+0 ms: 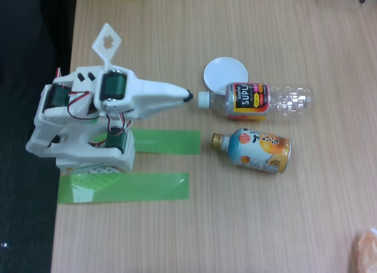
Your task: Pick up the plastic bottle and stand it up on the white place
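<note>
Seen from above in the fixed view. At the left edge, one white arm (88, 117) with dark motors, seated at 9 o'clock of the wooden counter (265, 226), reaching toward 3 o'clock. Under and beside its base, two strips of green tape (159, 142), one nearer the middle, one lower toward 7 o'clock. Pincer (187, 97) narrowed to a dark tip, drawn together with nothing between the fingers, just short of a white cap. Next rightward, one white place (224, 72), a round flat disc at about 12 o'clock from the bottles, its lower rim touching or slightly overlapped by the plastic bottle (259, 100). One such bottle, clear and ribbed, lying on its side near the middle of the counter, long axis running 9 to 3 o'clock with a slight dip to the right; cap pointing to 9 o'clock at the pincer, base to 3 o'clock. Just below, near but apart, one orange-and-blue can-bottle (256, 149), also lying flat, gold cap toward 9 o'clock, base tilted toward 4 o'clock. At the far right, 5 o'clock corner, an orange scrap (366, 249), too cropped to identify.
</note>
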Robot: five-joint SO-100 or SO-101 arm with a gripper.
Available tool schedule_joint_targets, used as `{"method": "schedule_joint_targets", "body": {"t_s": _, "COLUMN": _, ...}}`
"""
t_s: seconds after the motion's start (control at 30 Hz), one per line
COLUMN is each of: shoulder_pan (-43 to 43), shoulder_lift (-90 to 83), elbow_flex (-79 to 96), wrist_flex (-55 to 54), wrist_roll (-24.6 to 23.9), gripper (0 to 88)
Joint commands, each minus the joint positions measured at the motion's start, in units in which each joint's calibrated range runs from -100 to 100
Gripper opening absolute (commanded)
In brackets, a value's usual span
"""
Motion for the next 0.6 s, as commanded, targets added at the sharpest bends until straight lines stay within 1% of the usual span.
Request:
{"method": "schedule_joint_targets", "body": {"t_s": 0.0, "shoulder_pan": -0.21, "shoulder_lift": 0.75, "elbow_flex": -0.9, "wrist_flex": 5.7, "wrist_roll": 3.12, "gripper": 16.9}}
{"method": "schedule_joint_targets", "body": {"t_s": 0.07, "shoulder_pan": -0.21, "shoulder_lift": 0.75, "elbow_flex": -0.9, "wrist_flex": 7.93, "wrist_roll": 3.28, "gripper": 20.4}}
{"method": "schedule_joint_targets", "body": {"t_s": 0.13, "shoulder_pan": -0.21, "shoulder_lift": 0.84, "elbow_flex": -0.9, "wrist_flex": 9.56, "wrist_roll": 3.28, "gripper": 22.1}}
{"method": "schedule_joint_targets", "body": {"t_s": 0.33, "shoulder_pan": -0.21, "shoulder_lift": 1.51, "elbow_flex": -3.34, "wrist_flex": 17.71, "wrist_roll": 3.33, "gripper": 22.0}}
{"method": "schedule_joint_targets", "body": {"t_s": 0.57, "shoulder_pan": -0.21, "shoulder_lift": 11.67, "elbow_flex": -14.57, "wrist_flex": 26.81, "wrist_roll": 3.33, "gripper": 22.1}}
